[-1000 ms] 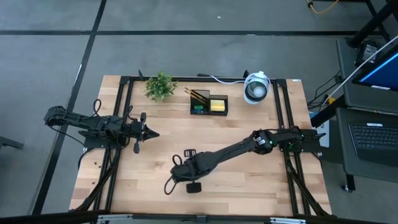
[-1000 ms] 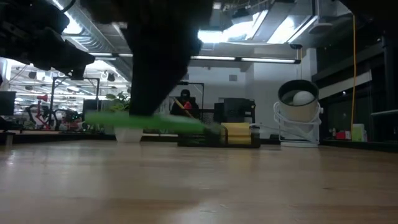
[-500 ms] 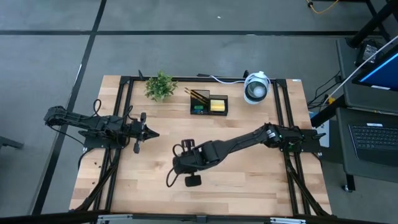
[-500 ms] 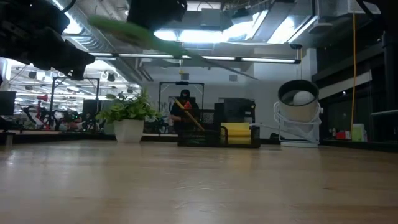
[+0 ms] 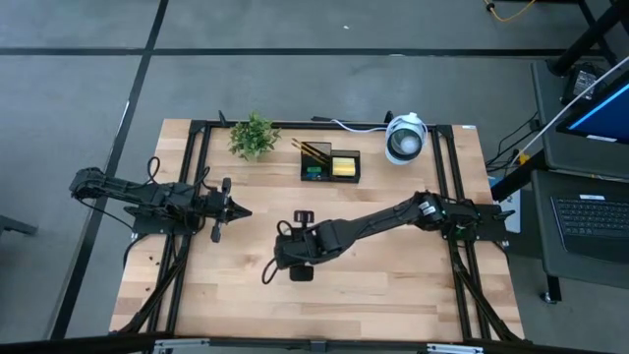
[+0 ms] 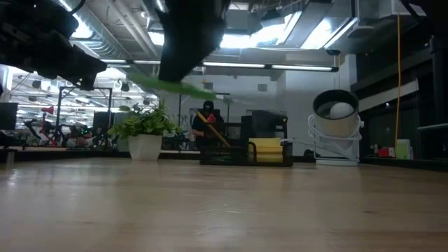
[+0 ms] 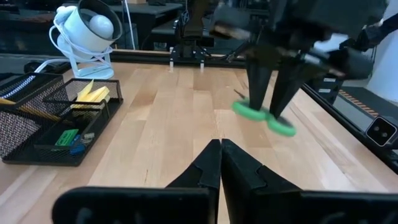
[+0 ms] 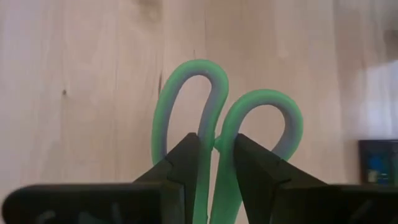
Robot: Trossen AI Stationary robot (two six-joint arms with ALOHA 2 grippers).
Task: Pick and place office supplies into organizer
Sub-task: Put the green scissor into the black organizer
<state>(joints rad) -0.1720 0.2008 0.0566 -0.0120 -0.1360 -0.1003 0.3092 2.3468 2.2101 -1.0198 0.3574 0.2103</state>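
Above mid-table, scissors (image 8: 214, 124) pinched between right gripper (image 8: 214, 163) fingers

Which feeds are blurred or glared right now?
Low view: scissors a smeared green streak, ceiling lights glaring behind. Left wrist view: scissors and right pincer blurred. Right wrist view: green handles sharp between the fingers. High view: even light.
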